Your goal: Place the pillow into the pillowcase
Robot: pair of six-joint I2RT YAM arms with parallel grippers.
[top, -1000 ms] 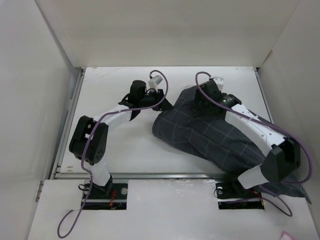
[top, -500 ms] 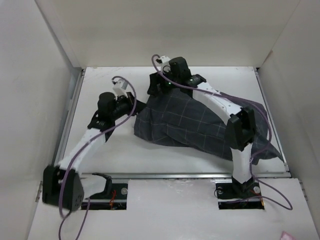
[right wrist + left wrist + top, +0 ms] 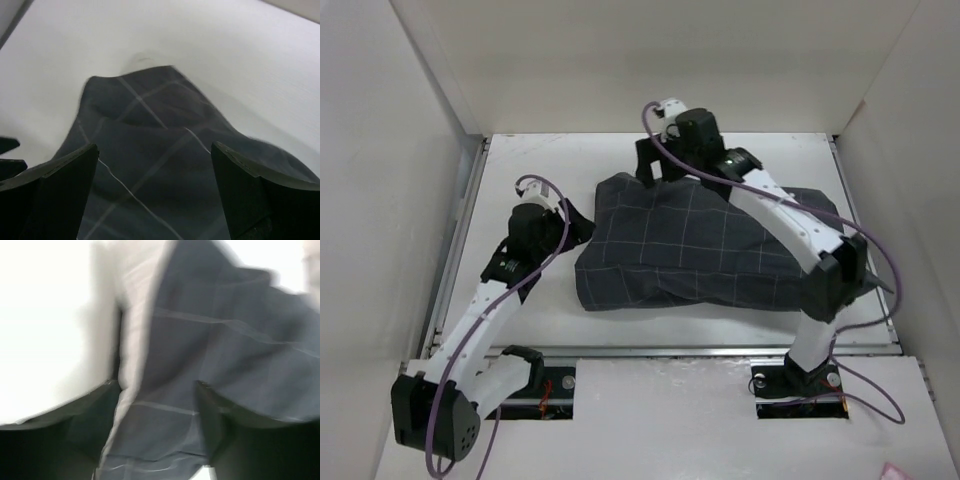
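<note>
Your pillowcase [image 3: 700,250] lay plump and flat, the pillow [image 3: 134,330] apparently inside, showing only as a pale strip at its left mouth. Both claws were released: the left gripper [image 3: 157,390] straddled that mouth edge and the right gripper [image 3: 155,150] hovered over the far corner, likely to tidy the hem.

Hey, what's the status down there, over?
Left gripper open at pillowcase left edge; right gripper open over far corner. Pillowcase plump, flat on table. Nothing in the way.

One pillowcase [image 3: 710,250], perhaps one pillow [image 3: 131,340], two claws [image 3: 578,228] [image 3: 648,172].
</note>
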